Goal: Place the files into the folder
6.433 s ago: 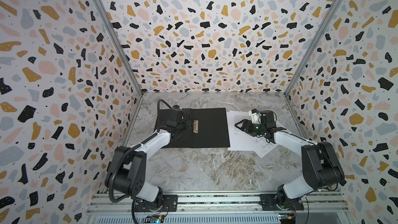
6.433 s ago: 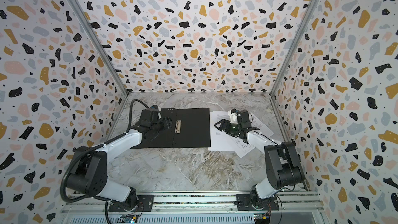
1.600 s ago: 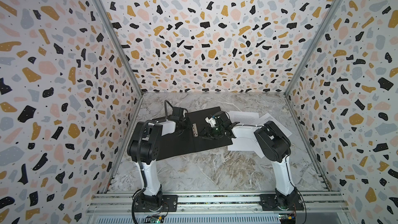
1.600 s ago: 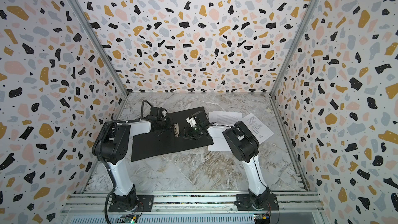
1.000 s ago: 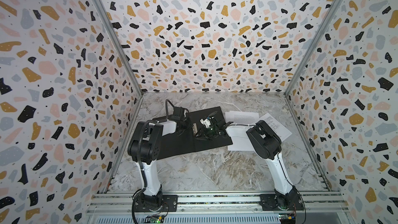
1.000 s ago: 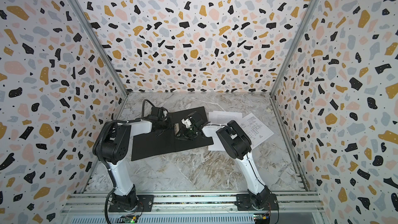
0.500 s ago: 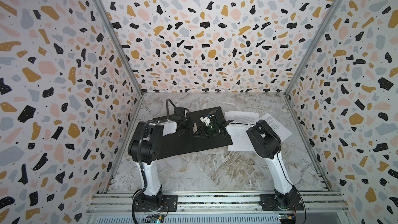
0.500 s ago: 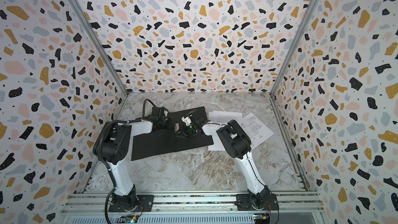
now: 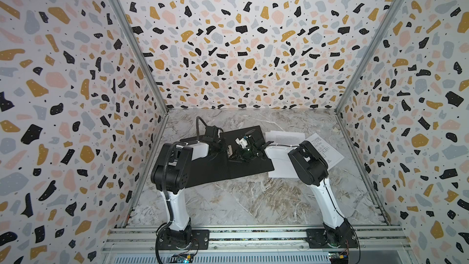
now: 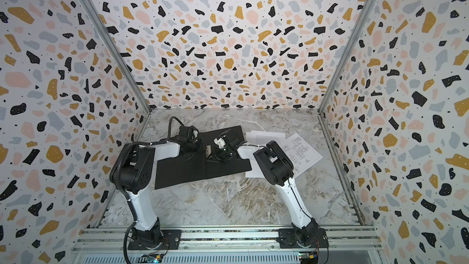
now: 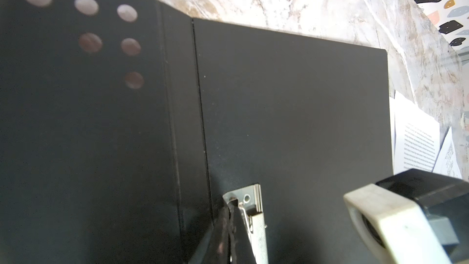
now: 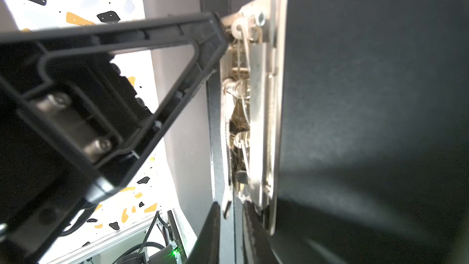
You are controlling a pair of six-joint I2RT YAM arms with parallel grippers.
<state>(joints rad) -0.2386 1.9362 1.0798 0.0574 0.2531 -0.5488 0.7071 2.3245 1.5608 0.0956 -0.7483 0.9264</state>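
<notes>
Two end effectors are met at the metal clip (image 9: 229, 149) beside the folder's spine. The left end effector (image 11: 229, 227) is pressed together, and in the right wrist view its tip is seen touching the far end of the clip (image 12: 253, 97). The right end effector (image 12: 231, 224) is set astride the clip's near end with its jaws narrowly apart. Whether they are actually clamped on the metal cannot be told.

The folder (image 9: 248, 168) is spread open on the bench (image 9: 253, 199), black inside upward, left of centre. None of its orange outside is seen. The open spread has its long axis running left to right, with the right end swung a little toward the far side. The spine and the clip run near to far.

Neither of the files has been put inside. The text sheet (image 9: 284, 138) lies flat just beside the folder's right edge, its long axis near to far, partly hidden by the right arm. The diagram sheet (image 9: 327, 151) lies further right, turned diagonally and touching the text sheet. Which of the two lies on top cannot be made out.

By the look of it, opening is done and the clip is being worked. Both sheets are yet to be carried across, laid on the right half, and secured.
</notes>
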